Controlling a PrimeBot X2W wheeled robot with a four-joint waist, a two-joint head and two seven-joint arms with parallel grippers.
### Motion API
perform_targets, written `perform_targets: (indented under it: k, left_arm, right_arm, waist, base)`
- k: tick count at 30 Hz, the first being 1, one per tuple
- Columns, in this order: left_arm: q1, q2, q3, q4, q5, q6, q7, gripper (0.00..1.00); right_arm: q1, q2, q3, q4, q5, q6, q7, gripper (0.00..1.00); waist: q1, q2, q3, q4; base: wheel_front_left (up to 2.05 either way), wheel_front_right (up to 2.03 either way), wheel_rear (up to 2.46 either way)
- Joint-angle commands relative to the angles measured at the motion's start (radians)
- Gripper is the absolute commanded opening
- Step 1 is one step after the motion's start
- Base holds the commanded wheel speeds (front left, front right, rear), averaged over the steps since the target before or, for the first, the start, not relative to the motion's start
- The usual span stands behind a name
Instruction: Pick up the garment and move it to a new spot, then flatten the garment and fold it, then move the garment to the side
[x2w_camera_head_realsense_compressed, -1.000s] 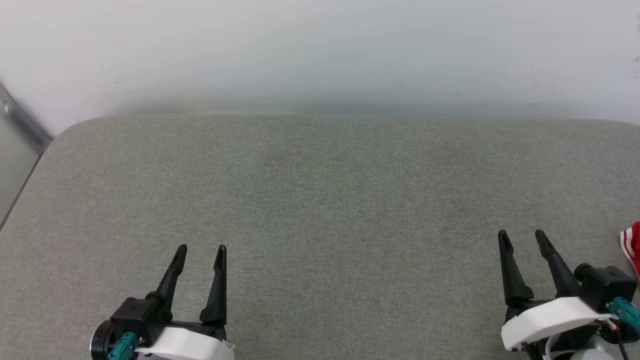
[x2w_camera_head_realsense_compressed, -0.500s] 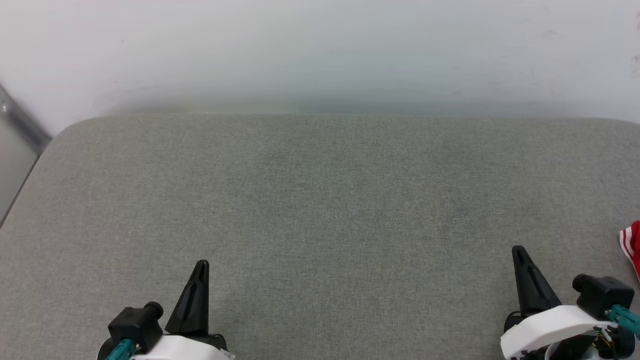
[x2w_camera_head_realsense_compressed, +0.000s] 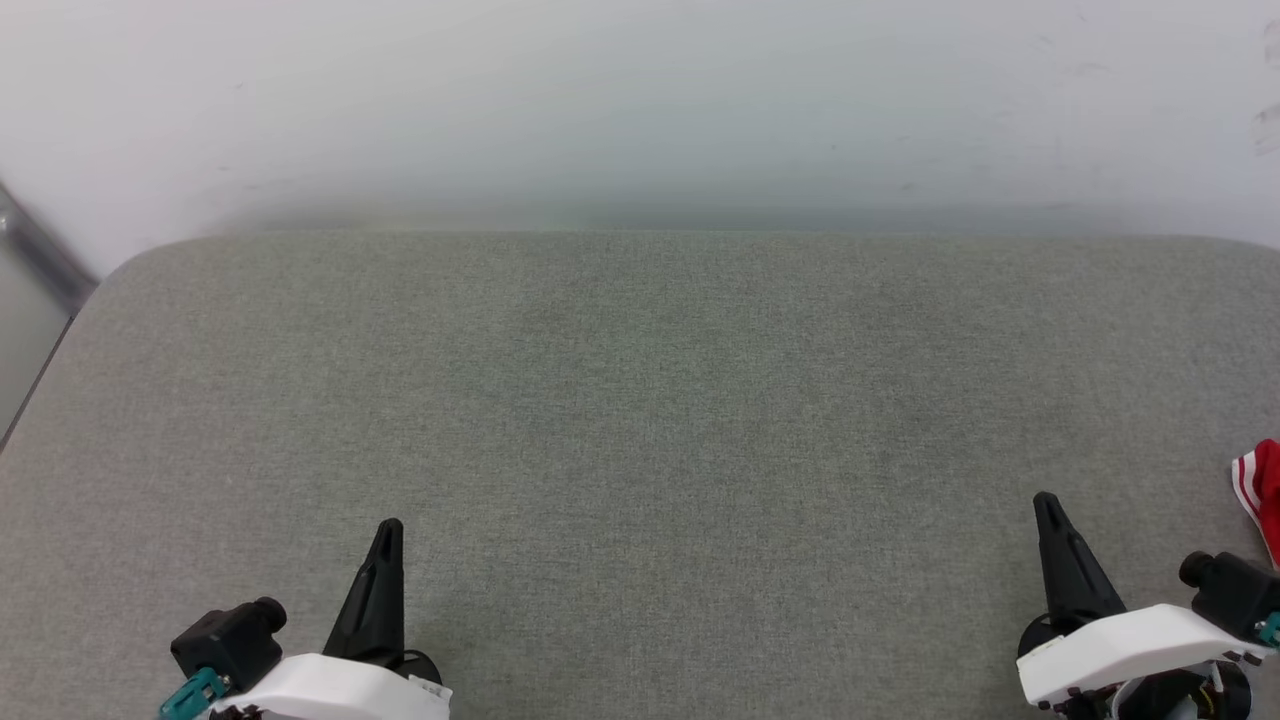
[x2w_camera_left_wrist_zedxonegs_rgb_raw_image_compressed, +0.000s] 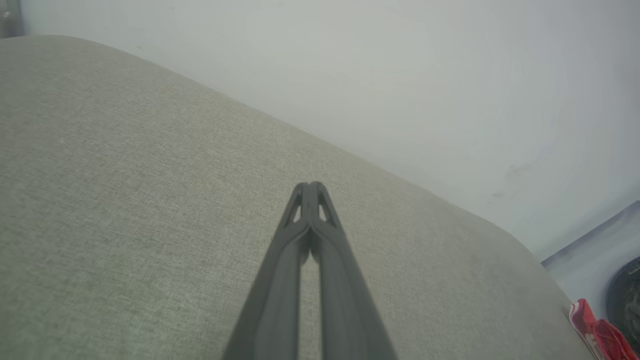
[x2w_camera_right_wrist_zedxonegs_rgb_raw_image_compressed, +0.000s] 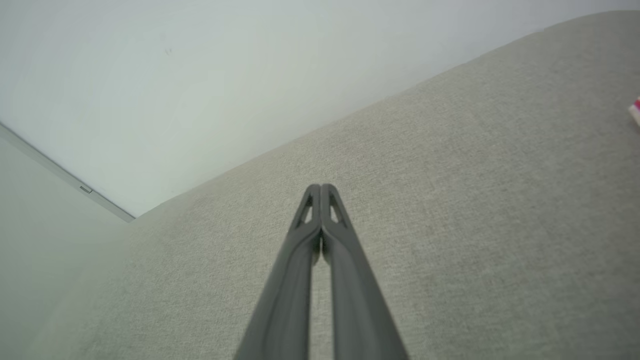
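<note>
Showing at the lower left of the head view, the left gripper (x2w_camera_head_realsense_compressed: 389, 530) has its two dark fingers pressed tip to tip with nothing between them, over the grey fabric-covered surface (x2w_camera_head_realsense_compressed: 640, 400). At the lower right, the right gripper (x2w_camera_head_realsense_compressed: 1046, 503) is pinched together the same way, also empty. Near it, at the surface's far right edge, lies a red-and-white striped corner of the garment (x2w_camera_head_realsense_compressed: 1262, 485), touching neither gripper.

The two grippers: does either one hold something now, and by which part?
Nothing is held. The left gripper and the right gripper are shut and empty; the garment lies apart.
</note>
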Motion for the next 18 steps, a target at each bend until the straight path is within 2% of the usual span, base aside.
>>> perform_targets:
  k: [1,18]
  left_arm:
    - [-0.03,0.01,0.006,-0.005,-0.054,0.001,0.009,0.0]
    - [-0.057,0.018,0.018,0.019,-0.299,0.0,0.062,0.0]
  right_arm:
    - [-0.029,0.001,-0.005,-0.01,0.053,0.0,0.008,0.0]
    - [-0.044,0.001,-0.016,0.001,0.286,0.0,0.051,0.0]
  waist:
    - [-0.0001,0.0,-0.001,-0.001]
    - [-0.0001,0.0,-0.005,-0.009]
  base:
    - [0.0,0.0,0.0]
    - [0.0,0.0,0.0]
